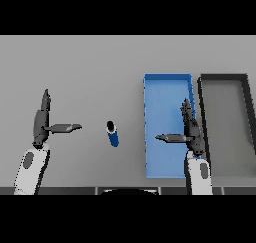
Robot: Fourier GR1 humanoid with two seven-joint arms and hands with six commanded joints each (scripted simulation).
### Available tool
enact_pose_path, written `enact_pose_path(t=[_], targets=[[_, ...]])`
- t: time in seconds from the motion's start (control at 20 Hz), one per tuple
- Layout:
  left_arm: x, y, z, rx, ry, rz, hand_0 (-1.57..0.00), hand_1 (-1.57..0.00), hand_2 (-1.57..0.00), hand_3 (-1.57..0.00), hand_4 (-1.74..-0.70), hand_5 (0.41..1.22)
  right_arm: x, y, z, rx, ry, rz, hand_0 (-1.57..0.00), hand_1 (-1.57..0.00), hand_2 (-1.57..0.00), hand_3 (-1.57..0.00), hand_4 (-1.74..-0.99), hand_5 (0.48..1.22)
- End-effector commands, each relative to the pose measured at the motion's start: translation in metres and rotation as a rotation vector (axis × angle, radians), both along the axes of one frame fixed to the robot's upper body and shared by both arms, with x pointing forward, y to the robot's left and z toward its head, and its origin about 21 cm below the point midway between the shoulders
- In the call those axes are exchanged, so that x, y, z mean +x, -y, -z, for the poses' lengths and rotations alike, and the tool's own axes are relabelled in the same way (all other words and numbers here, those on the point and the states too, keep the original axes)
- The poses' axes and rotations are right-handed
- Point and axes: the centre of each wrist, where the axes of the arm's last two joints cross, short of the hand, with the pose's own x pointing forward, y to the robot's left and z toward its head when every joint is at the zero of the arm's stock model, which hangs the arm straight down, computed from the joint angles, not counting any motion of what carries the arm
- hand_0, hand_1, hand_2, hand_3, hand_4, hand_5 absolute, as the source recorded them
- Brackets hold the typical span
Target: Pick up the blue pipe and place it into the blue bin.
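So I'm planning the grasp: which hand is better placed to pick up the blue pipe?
Probably the left hand: it is open, its thumb pointing at the blue pipe across bare table. The right hand hovers over the blue bin, whose wall stands between it and the pipe.

Blue pipe [113, 134] with dark top, blue bin [167, 79], dark-rimmed grey bin [223, 77], grey table [80, 67].
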Motion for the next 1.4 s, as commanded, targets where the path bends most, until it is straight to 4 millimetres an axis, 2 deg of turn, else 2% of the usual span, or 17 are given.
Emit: enact_pose_path(t=[0.0,0.25,0.35,0.4,0.5,0.6,0.8,0.9,1.15,1.35], targets=[[0.0,0.0,0.0,0.0,0.005,0.0,0.0,0.0,0.0,0.0,-0.97,0.593,0.0,0.0,0.0,0.0,0.0,0.001,0.0,0.0,0.0,0.0,-1.205,0.629],[0.004,0.008,0.001,-0.006,0.0,0.003,0.0,0.0,0.0,0.0,-0.97,0.593,0.003,0.001,-0.001,0.001,-0.007,0.0,0.0,0.0,0.0,0.0,-1.205,0.629],[-0.011,-0.023,0.005,0.122,0.005,0.185,0.0,0.0,0.0,0.0,-0.96,0.592,-0.016,0.022,-0.004,-0.221,0.124,-0.052,0.0,0.0,0.0,0.0,-1.201,0.628],[-0.014,-0.029,0.006,0.147,0.009,0.236,0.0,0.0,0.0,0.0,-0.96,0.59,-0.019,0.026,-0.01,-0.274,0.138,-0.067,0.0,0.0,0.0,0.0,-1.197,0.627],[-0.016,-0.033,0.008,0.171,-0.001,0.283,0.0,0.0,0.0,0.0,-0.96,0.592,-0.021,0.029,-0.012,-0.306,0.133,-0.083,0.0,0.0,0.0,0.0,-1.193,0.622],[-0.012,-0.034,0.006,0.165,-0.015,0.305,0.0,0.0,0.0,0.0,-0.96,0.594,-0.023,0.023,-0.015,-0.305,0.14,-0.1,0.0,0.0,0.0,0.0,-1.206,0.625],[-0.022,-0.034,-0.002,0.153,-0.015,0.447,0.0,0.0,0.0,0.0,-0.99,0.573,-0.021,0.025,-0.015,-0.331,0.121,-0.101,0.0,0.0,0.0,0.0,-1.181,0.619],[-0.029,-0.029,-0.004,0.169,-0.047,0.53,0.0,0.0,0.0,0.0,-1.03,0.549,-0.02,0.023,-0.017,-0.325,0.134,-0.108,0.0,0.0,0.0,0.0,-1.179,0.616],[-0.044,0.013,0.002,0.162,-0.131,0.7,0.0,0.0,0.0,0.0,-1.13,0.485,-0.024,0.023,-0.015,-0.322,0.121,-0.111,0.0,0.0,0.0,0.0,-1.174,0.618],[-0.049,0.041,0.015,0.157,-0.166,0.761,0.0,0.0,0.0,0.0,-1.14,0.45,-0.027,0.02,-0.014,-0.313,0.114,-0.095,0.0,0.0,0.0,0.0,-1.197,0.615]])
